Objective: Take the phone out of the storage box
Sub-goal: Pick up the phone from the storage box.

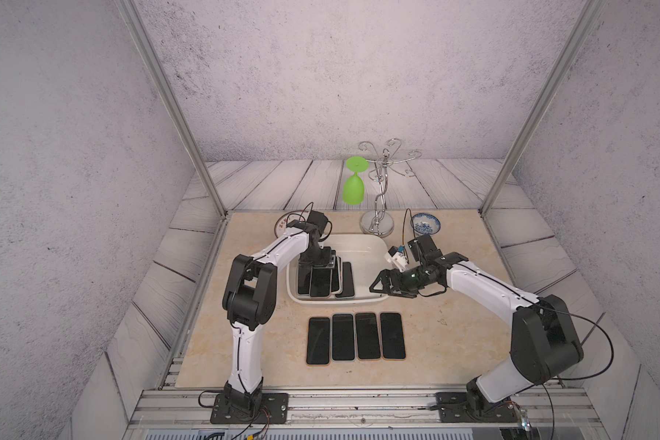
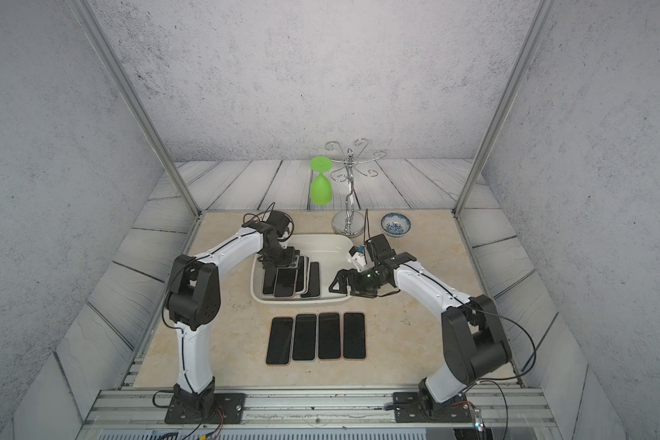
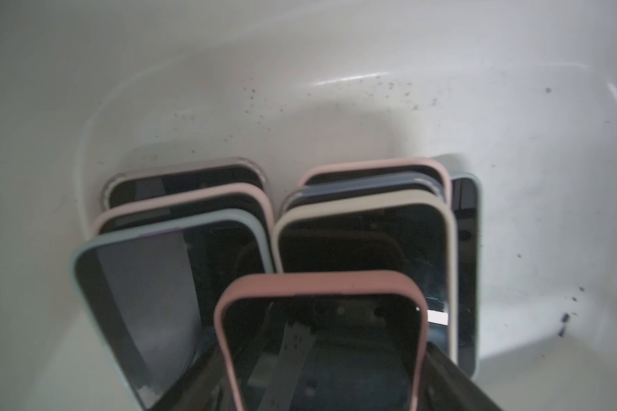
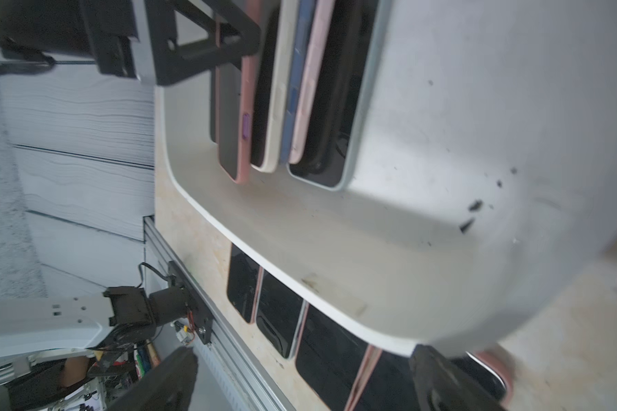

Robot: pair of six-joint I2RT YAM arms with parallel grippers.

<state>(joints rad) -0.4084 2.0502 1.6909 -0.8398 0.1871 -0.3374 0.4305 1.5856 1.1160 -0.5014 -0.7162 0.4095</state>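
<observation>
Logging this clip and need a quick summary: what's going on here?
The left tool is down inside the white storage box, closed on the sides of a pink-cased phone on top of the pile there. The right tool hangs open at the box's near right corner, holding nothing. Four phones lie in a row on the table in front of the box.

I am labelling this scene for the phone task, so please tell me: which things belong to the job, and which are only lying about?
Job:
box
pink phone, gripped by left tool
other phones in box
row of four phones outside it
right tool, open beside box

Lying about:
green glass
rack
bowl
plate
</observation>
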